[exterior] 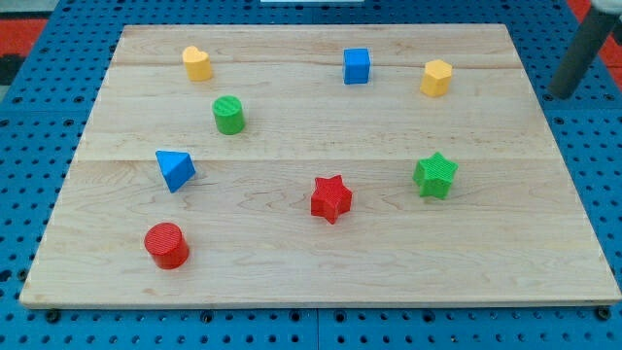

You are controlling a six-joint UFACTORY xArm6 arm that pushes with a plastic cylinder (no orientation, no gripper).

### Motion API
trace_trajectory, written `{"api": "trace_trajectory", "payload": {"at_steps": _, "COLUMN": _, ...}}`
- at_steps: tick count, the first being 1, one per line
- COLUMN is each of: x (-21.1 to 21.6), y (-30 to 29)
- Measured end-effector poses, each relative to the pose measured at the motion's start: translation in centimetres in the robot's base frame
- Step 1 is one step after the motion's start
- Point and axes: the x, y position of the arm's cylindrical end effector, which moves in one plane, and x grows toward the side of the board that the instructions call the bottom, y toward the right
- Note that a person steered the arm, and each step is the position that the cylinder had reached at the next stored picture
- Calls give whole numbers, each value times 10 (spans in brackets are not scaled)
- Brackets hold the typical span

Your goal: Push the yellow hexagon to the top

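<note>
The yellow hexagon (436, 78) sits on the wooden board (321, 277) near the view's top right, a little below the board's top edge. My tip (560, 95) is at the view's right, off the board's right edge over the blue pegboard. It is well to the right of the yellow hexagon and slightly lower, and touches no block.
A blue cube (357, 66) lies left of the hexagon and a yellow heart (196, 63) at the top left. Also on the board: a green cylinder (228, 115), a blue triangle (175, 169), a red star (331, 198), a green star (434, 176) and a red cylinder (167, 245).
</note>
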Motion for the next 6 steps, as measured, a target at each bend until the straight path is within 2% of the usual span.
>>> {"api": "trace_trajectory", "payload": {"at_steps": 1, "x": 8, "y": -37}}
{"api": "trace_trajectory", "payload": {"at_steps": 2, "x": -13, "y": -102}}
{"api": "trace_trajectory", "payload": {"at_steps": 4, "x": -87, "y": -114}}
{"api": "trace_trajectory", "payload": {"at_steps": 5, "x": -72, "y": -104}}
{"api": "trace_trajectory", "payload": {"at_steps": 6, "x": -72, "y": -132}}
